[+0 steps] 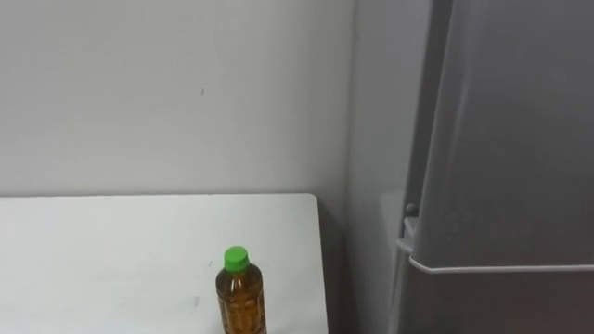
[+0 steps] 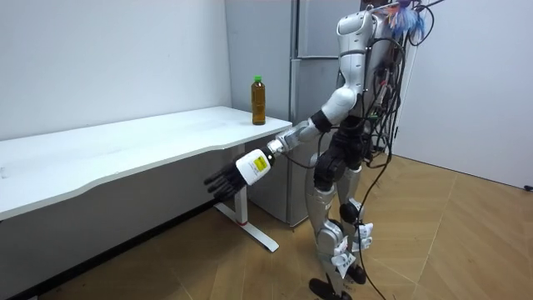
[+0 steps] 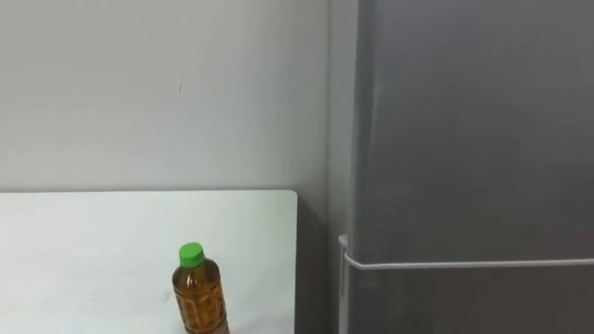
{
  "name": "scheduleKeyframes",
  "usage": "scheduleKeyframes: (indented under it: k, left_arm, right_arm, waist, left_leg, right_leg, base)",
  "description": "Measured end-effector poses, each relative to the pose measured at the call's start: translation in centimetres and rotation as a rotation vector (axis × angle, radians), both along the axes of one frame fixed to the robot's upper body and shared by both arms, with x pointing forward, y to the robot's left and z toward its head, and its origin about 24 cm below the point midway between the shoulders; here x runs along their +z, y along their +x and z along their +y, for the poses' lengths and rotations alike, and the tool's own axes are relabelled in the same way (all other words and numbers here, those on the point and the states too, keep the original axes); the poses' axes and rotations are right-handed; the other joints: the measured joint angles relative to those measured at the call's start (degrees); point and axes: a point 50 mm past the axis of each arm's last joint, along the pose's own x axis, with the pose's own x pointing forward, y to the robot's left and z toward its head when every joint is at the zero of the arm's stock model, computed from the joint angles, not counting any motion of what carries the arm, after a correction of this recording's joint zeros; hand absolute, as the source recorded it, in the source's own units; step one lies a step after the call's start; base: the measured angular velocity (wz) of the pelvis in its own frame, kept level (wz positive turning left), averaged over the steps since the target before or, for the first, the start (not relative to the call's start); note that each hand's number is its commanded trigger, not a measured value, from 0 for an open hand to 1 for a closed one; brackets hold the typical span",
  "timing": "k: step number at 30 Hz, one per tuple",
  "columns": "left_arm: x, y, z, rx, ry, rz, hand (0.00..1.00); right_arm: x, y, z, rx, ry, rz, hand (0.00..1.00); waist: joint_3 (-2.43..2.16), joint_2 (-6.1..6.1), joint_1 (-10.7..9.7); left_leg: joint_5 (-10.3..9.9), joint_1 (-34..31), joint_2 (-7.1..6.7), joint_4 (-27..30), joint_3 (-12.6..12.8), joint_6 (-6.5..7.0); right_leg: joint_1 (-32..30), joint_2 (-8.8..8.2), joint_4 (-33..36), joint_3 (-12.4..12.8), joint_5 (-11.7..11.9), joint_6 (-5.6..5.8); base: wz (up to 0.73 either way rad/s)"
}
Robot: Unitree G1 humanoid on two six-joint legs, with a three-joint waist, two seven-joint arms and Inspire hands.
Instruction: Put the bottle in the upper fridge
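A bottle (image 1: 240,299) of amber drink with a green cap stands upright on the white table (image 1: 111,250), near its right end. In the room view the bottle (image 2: 259,100) is at the table's far corner, beside the grey fridge (image 2: 311,37). The fridge (image 1: 510,139) fills the right of the eye views with both doors closed; a seam divides the upper door from the lower one. I stand in front of the fridge, facing the table's end. My left hand (image 2: 223,182) reaches forward below the table's edge, fingers relaxed and open, holding nothing.
A plain white wall (image 1: 167,93) runs behind the table. The long table (image 2: 108,146) stretches off to the room view's left on a white leg (image 2: 250,229). Wooden floor (image 2: 450,233) lies open behind me.
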Motion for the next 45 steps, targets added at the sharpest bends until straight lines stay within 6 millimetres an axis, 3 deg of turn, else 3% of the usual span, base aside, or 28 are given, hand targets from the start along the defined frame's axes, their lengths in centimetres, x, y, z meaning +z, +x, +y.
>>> scheduleKeyframes:
  k: [8, 15, 22, 27, 37, 45]
  left_arm:
    - [4.0, 2.6, 0.8, 0.028, 0.099, -0.185, 0.00]
    - [8.1, 4.1, 1.8, 0.058, 0.182, -0.367, 0.00]
    - [11.8, 4.4, 2.6, 0.053, 0.288, -0.507, 0.00]
    - [14.6, 5.1, 1.8, 0.004, 0.340, -0.620, 0.00]
    - [17.9, 6.2, 0.4, -0.099, 0.375, -0.783, 0.00]
    - [21.2, 8.5, -2.6, -0.348, 0.381, -0.971, 0.00]
  right_arm:
    - [0.0, 0.0, 0.0, 0.000, -0.009, 0.003, 0.00]
    - [0.0, 0.0, 0.2, 0.041, -0.016, 0.009, 0.00]
    - [0.1, 0.0, 0.3, 0.026, -0.014, -0.008, 0.00]
    - [0.1, 0.1, 0.3, 0.015, -0.006, -0.014, 0.00]
    - [0.0, 0.1, 0.6, 0.015, 0.009, -0.009, 0.00]
    - [-0.1, 0.4, 1.1, 0.024, 0.038, -0.015, 0.00]
  waist:
    - [-0.06, 0.09, 1.2]
    - [-0.03, 0.24, 1.2]
    - [-0.01, 0.05, 1.0]
    - [0.06, 0.13, 1.1]
    - [0.29, 0.32, 0.6]
    - [0.45, 0.12, -0.9]
  left_leg:
    - [-0.1, 0.0, 0.00, 0.0, -0.5, 0.16]
    - [-0.1, 0.0, -0.22, 0.1, -3.0, 0.16]
    - [-0.1, 0.0, -0.20, 0.1, -2.9, 0.16]
    - [-0.1, -0.7, -0.26, 0.7, -2.9, 0.16]
    - [-0.1, -0.8, -0.23, 0.8, -3.3, 0.16]
    - [-0.1, -0.9, -0.32, 1.0, -3.5, 0.16]
  right_leg:
    - [-0.6, 0.14, 0.7, 0.5, 0.0, -0.06]
    - [-0.6, 0.23, 0.7, 0.3, -0.1, -0.13]
    - [-0.5, 0.25, 0.5, 0.3, -0.1, -0.19]
    - [-0.7, 0.12, 0.5, 0.1, -0.1, -0.18]
    - [-0.5, 0.13, 0.5, -0.4, -0.2, -0.23]
    - [0.3, 0.03, -0.3, -1.3, -0.1, -0.18]
  base:
    - [-0.04]
    - [0.01]
    - [0.00]
    - [0.02]
    - [0.02]
    - [0.06]
